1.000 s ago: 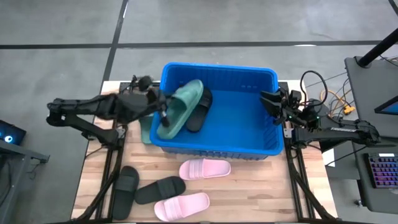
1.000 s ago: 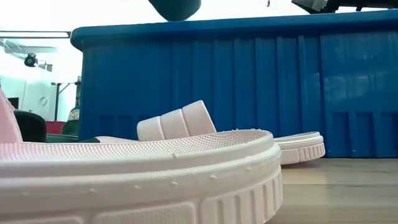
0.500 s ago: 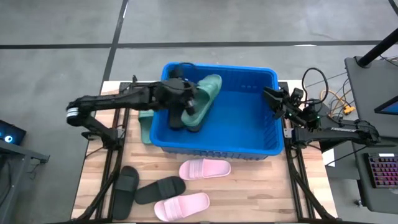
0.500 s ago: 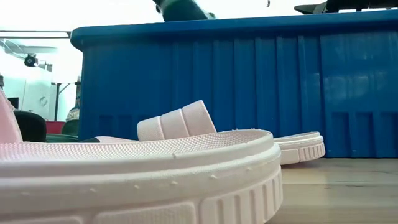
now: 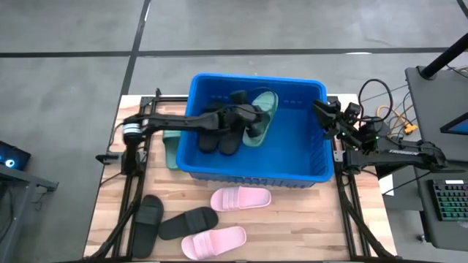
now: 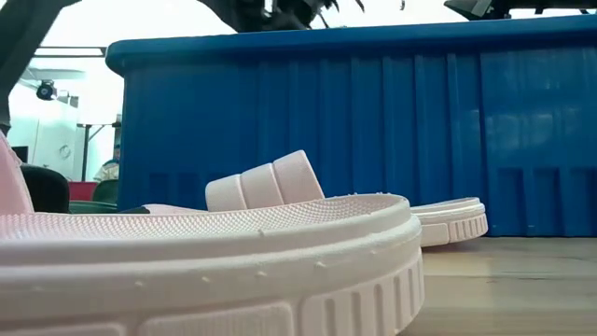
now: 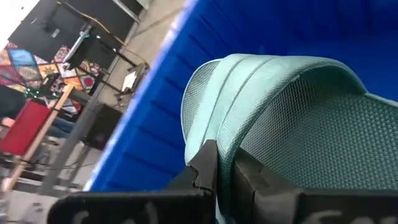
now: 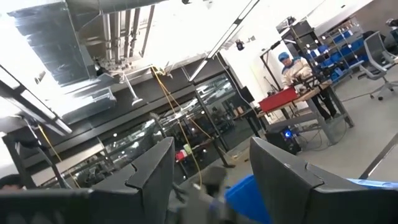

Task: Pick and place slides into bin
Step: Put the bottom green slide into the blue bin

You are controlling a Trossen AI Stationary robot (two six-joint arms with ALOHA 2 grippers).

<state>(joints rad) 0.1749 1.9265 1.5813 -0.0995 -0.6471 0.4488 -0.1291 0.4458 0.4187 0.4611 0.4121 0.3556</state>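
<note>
The green slide (image 5: 262,117) hung inside the bin (image 5: 256,174), toward its far wall, and the left gripper (image 5: 252,119) had it pinched tight. In the left wrist view the two fingers (image 7: 205,165) sat clamped on the edge of that slide (image 7: 292,118), with the blue wall (image 7: 155,118) right behind it. The left arm (image 5: 175,123) reached in over the bin's left rim.

Two black slides (image 5: 219,131) lay side by side on the bin floor, just beside the gripper, under the arm. Another green slide (image 5: 170,152) sat on the table (image 5: 292,226), squeezed against the bin's left outer wall.

Out front of the bin, a pink slide (image 5: 241,197) lay just beside the near wall. Nearer still, a second pink one (image 5: 213,242) sat at the table's front edge, and it filled the low view (image 6: 205,271) with the first pink slide (image 6: 280,187) behind it against the bin (image 6: 373,131). Two more black slides (image 5: 170,219) rested left of the pink pair, close to each other.

The right gripper (image 5: 325,115) waited at the bin's right rim, its fingers (image 8: 152,168) about half open and gripping nothing. Its wrist view looked out past the bin's edge (image 8: 249,193) into the room, where a person (image 8: 292,68) stood at a far bench.
</note>
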